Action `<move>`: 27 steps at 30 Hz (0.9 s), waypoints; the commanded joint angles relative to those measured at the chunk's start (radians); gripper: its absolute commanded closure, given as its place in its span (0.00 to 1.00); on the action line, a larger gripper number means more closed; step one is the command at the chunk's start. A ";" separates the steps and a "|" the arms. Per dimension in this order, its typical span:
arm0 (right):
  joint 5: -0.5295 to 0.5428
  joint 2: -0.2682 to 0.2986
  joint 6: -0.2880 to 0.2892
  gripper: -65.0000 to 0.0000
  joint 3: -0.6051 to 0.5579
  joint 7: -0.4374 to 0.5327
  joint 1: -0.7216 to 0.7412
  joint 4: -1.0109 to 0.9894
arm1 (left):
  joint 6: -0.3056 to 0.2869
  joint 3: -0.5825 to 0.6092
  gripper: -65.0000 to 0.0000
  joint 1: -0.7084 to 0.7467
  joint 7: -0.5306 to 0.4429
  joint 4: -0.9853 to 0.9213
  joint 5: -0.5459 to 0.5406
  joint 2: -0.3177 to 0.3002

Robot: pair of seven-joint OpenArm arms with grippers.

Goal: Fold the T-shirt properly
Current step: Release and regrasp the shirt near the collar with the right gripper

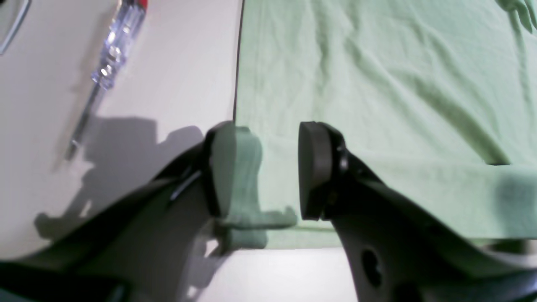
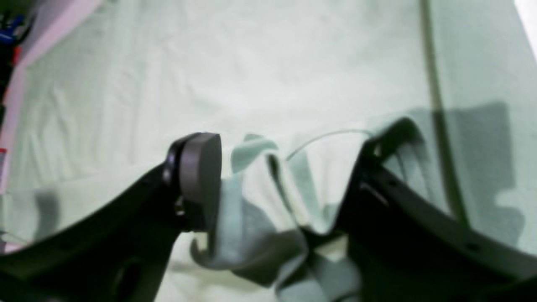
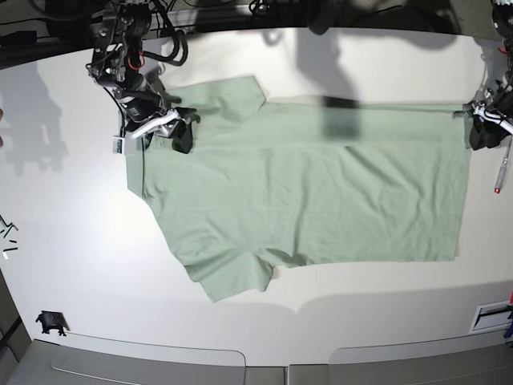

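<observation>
The pale mint-green T-shirt (image 3: pixel 304 192) lies spread flat on the white table, collar end to the left and hem to the right. My right gripper (image 3: pixel 172 128) is low at the shoulder by the collar. In the right wrist view its jaws (image 2: pixel 289 180) stand wide apart with a bunched fold of shirt (image 2: pixel 260 218) between them. My left gripper (image 3: pixel 481 120) is at the far hem corner. In the left wrist view (image 1: pixel 277 176) it is open over the shirt's edge (image 1: pixel 377 84), and green cloth lies flat below the fingers.
A clear-handled screwdriver (image 1: pixel 113 54) lies on the table beside the hem, also in the base view (image 3: pixel 501 172). A small black object (image 3: pixel 50 322) sits at the front left, and a white tray (image 3: pixel 490 317) at the front right.
</observation>
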 commanded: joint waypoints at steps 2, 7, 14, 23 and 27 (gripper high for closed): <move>0.033 0.009 0.013 0.48 0.018 -0.004 0.011 0.066 | -0.002 -0.019 0.65 -0.006 -0.036 0.017 -0.019 -0.067; 0.032 0.009 0.013 0.48 0.113 -0.087 0.008 0.218 | -0.001 -0.138 0.65 -0.006 -0.028 0.059 -0.020 -0.151; 0.114 0.008 0.013 0.48 0.254 -0.140 -0.097 0.295 | 0.001 -0.284 0.65 -0.006 0.014 0.080 -0.057 -0.246; 0.232 -0.049 0.016 0.52 0.258 -0.164 -0.316 0.270 | 0.000 -0.288 0.65 -0.005 0.018 0.080 -0.058 -0.257; 0.229 -0.061 0.016 0.53 0.245 -0.121 -0.293 0.193 | 0.000 -0.287 0.65 -0.006 0.018 0.080 -0.058 -0.256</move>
